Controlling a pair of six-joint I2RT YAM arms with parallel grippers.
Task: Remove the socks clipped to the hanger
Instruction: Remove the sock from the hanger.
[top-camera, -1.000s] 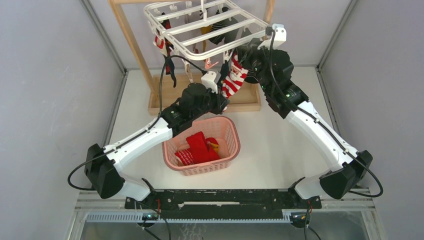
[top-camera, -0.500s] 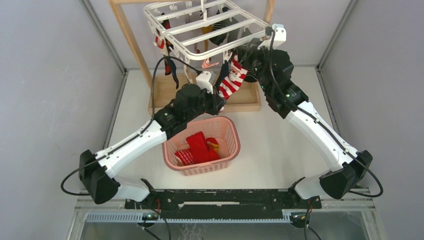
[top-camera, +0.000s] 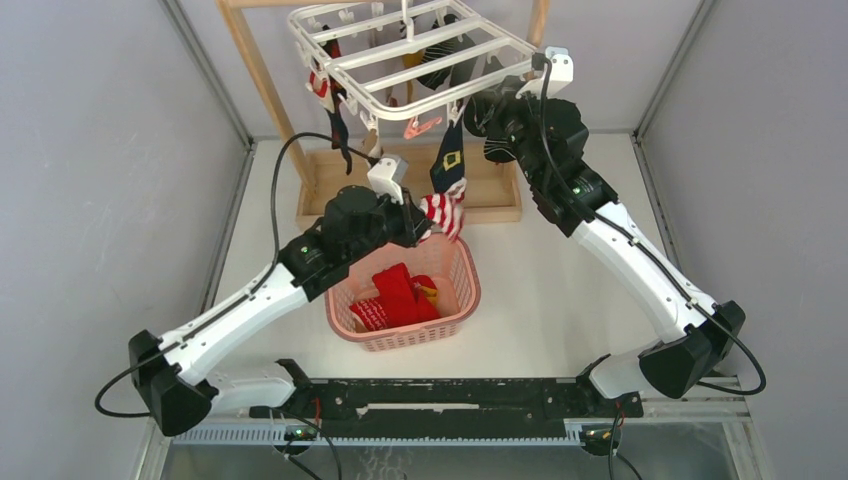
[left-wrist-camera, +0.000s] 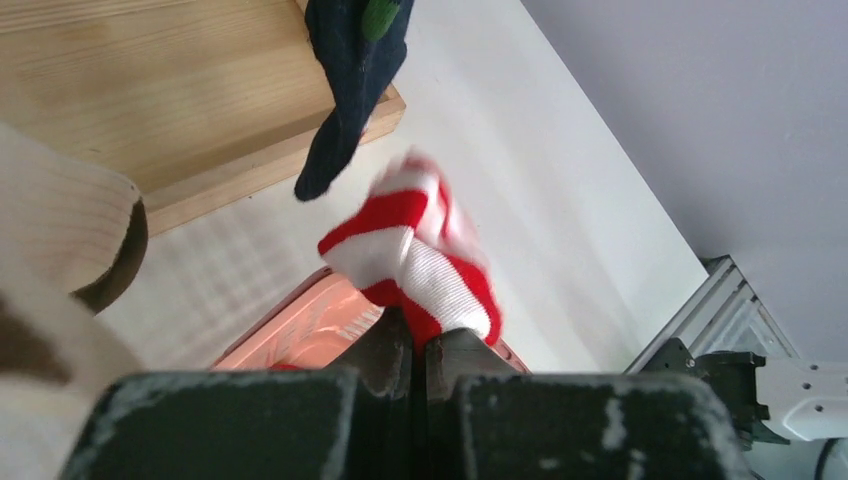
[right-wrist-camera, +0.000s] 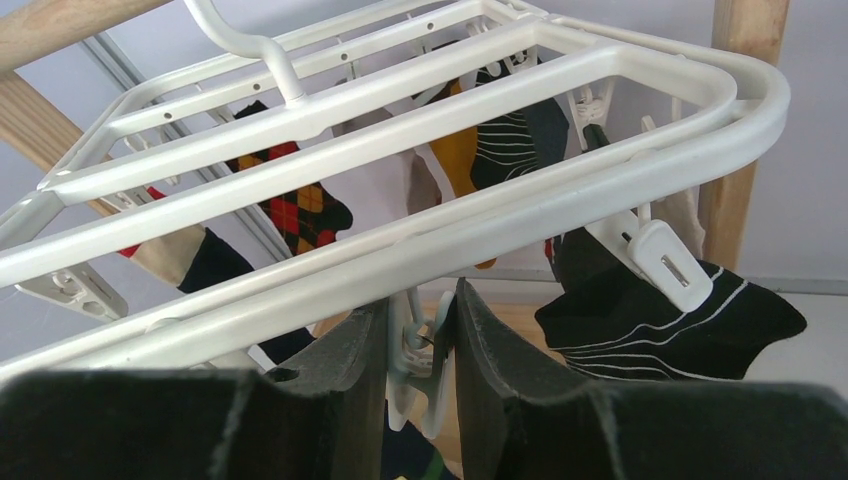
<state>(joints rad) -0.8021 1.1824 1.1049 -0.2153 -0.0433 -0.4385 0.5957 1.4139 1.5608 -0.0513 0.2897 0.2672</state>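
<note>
plain grey walls box it in on the left, right and back, with silvery metal rails running down the corners. the floor of it is a white tabletop, evenly lit, shadows pretty soft. a tall light-wood stand sits at the back on a flat wooden base. black bar along the near edge

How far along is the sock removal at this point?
Done: red socks lie in the pink basket. In hand: the left pincer grips a red-and-white striped sock, off the hanger, by the basket; the right pincer squeezes a clip on the hanger. Left: an argyle sock, a mustard sock, a black striped sock and others hang clipped.
</note>
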